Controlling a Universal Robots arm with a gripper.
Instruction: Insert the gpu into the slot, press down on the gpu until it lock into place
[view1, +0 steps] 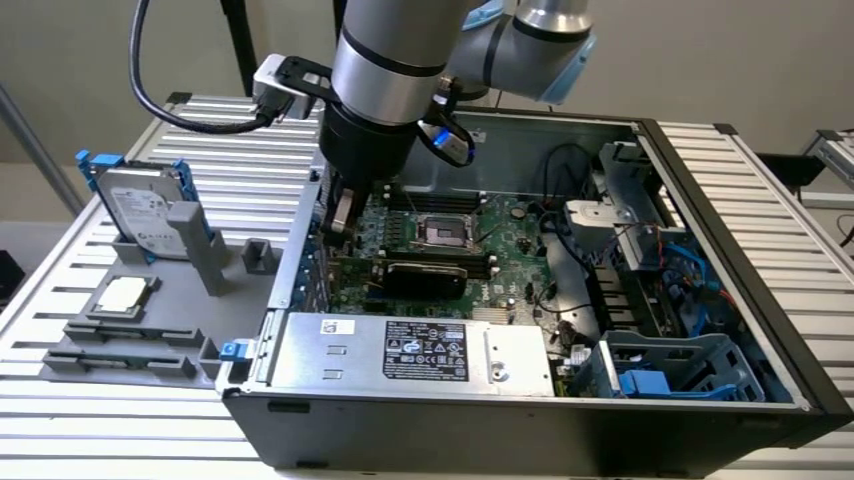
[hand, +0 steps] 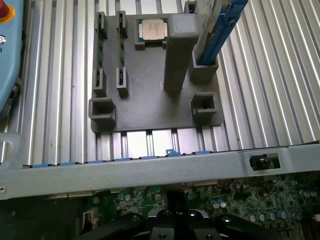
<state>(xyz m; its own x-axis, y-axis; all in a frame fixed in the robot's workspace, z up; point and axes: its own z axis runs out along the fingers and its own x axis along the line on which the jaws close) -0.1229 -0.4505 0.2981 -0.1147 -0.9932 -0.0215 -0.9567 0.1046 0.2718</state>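
Note:
The gpu, with its black shroud and green board, stands on the green motherboard inside the open computer case, between the CPU socket and the power supply box. The blue slot is hidden beneath the card. My gripper reaches down into the case at the exterior view's left, right above the card's end nearest the case wall; whether it touches the card is unclear. In the wrist view the gripper looks shut with nothing between its fingers, hanging over the motherboard just inside the case wall.
The grey power supply box with a white label lies in front of the card. The silver CPU socket is behind it. Outside the case stands a grey fixture with a loose CPU chip and a hard drive.

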